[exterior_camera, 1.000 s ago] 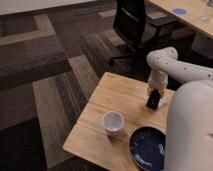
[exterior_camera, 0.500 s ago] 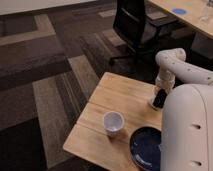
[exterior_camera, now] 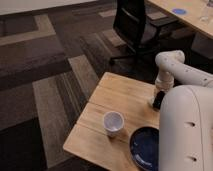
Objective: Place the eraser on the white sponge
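I'm gripping the eraser (exterior_camera: 158, 99), the dark flat block hanging from my gripper (exterior_camera: 156, 102) right at the counter's far right side, partly hidden behind my own white arm (exterior_camera: 186, 127). Gripper fingers are pressed together on it, pinching it, so it's staying upright-ish and low, just over the wood or touching it; can't tell which. There's a small pale bit at its foot on the counter, prob. the white sponge (exterior_camera: 151, 104), but most of it is hidden, so I'm not calling it for sure.

Why held like this: I'm keeping the eraser clamped bc the drop target is small and soft, so I want it squarely above before letting go. If that pale bit is the sponge, I'm judging I'm nearly at the placing step; release not yet done.

Moving outward: the paper cup (exterior_camera: 113, 122) is standing upright near the counter (exterior_camera: 120, 97) middle, well apart from my gripper to the left. The blue plate (exterior_camera: 145, 147) is lying near the front edge, close beside my arm. Neither is blocking me.

Edges and room: the counter's back edge is running close behind the gripper, so not much margin there; an off-centre drop could roll the eraser off. Open wood is stretching left twd the cup. Office chair (exterior_camera: 135, 27) is sitting beyond, on the striped carpet (exterior_camera: 45, 90), clear of my wrist.
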Motion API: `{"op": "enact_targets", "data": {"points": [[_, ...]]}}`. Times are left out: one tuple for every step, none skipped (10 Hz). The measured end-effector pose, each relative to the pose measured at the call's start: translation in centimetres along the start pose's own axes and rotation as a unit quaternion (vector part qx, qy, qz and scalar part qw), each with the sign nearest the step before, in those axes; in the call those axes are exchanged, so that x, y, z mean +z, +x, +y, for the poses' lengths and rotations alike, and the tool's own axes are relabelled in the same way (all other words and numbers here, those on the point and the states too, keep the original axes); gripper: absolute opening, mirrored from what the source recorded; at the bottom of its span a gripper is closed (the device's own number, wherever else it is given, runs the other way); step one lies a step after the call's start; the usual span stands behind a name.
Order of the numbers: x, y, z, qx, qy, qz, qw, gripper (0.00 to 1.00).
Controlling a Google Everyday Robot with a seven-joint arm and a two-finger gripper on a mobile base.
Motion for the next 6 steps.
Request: {"op": "enact_targets", "data": {"points": [[0.10, 0.04, -0.06, 0.000, 0.001, 0.001, 1.0000, 0.00], [0.03, 0.00, 0.06, -0.004, 0.003, -0.001, 1.0000, 0.00], [-0.05, 0.03, 0.09, -0.007, 0.004, -0.002, 1.0000, 0.00], [-0.18, -0.02, 0.10, -0.007, 0.004, -0.003, 1.0000, 0.02], [-0.18, -0.02, 0.10, -0.007, 0.004, -0.003, 1.0000, 0.11], [-0.19, -0.04, 0.11, -0.007, 0.004, -0.004, 1.0000, 0.30]]}}
